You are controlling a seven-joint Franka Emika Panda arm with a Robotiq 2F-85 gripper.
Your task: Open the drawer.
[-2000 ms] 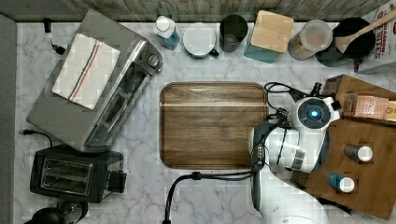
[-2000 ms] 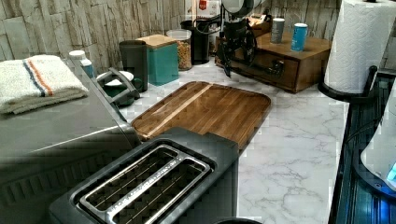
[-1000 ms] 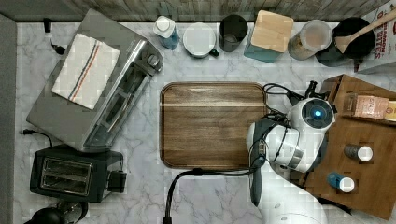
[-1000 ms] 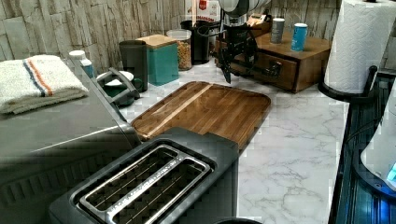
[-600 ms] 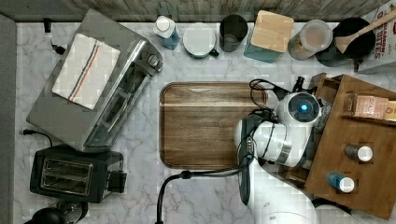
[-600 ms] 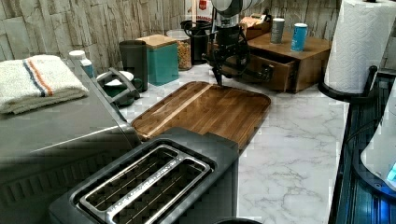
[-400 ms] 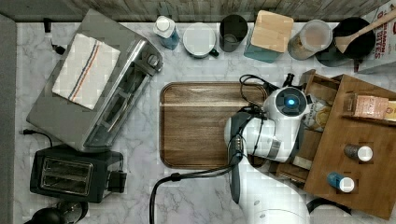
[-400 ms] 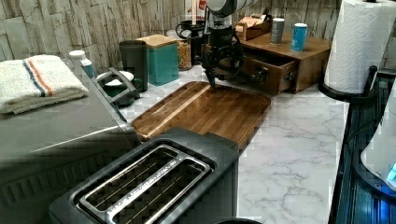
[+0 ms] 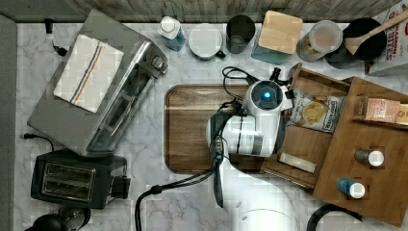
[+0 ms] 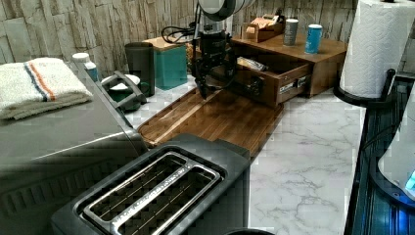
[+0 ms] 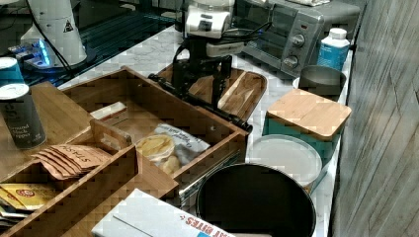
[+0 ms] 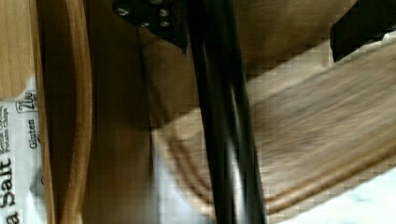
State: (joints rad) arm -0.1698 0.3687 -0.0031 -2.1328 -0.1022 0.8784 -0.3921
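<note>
Gripper (image 11: 202,81) fingers hang down on either side of the black bar handle (image 11: 200,101) of the drawer (image 11: 163,121). In the wrist view one dark finger (image 12: 154,18) sits right against the bar and the other is well off to its side, so the claw looks partly open, straddling the handle rather than pinching it; whether any pad truly presses the bar I cannot tell.

The drawer itself stands pulled well out of the wooden cabinet (image 9: 380,159). In the top view its front edge overhangs the right end of the cutting board (image 9: 192,127), and a chip bag (image 9: 315,111) and a small white packet (image 9: 298,162) lie exposed inside.

Judged from here, the main risk is overtravel. If the arm pulls further toward the top view's left, the drawer could run off its slides and tip, spilling the bag. A second risk is scraping: the drawer front rides just above the board, and any downward push on the handle could jam it against the board's raised rim. With the loose hold, a slanted pull might also let the bar slip off the finger. In the left view the arm's cable (image 10: 178,33) loops near the teal canister (image 10: 169,63) and could snag it
</note>
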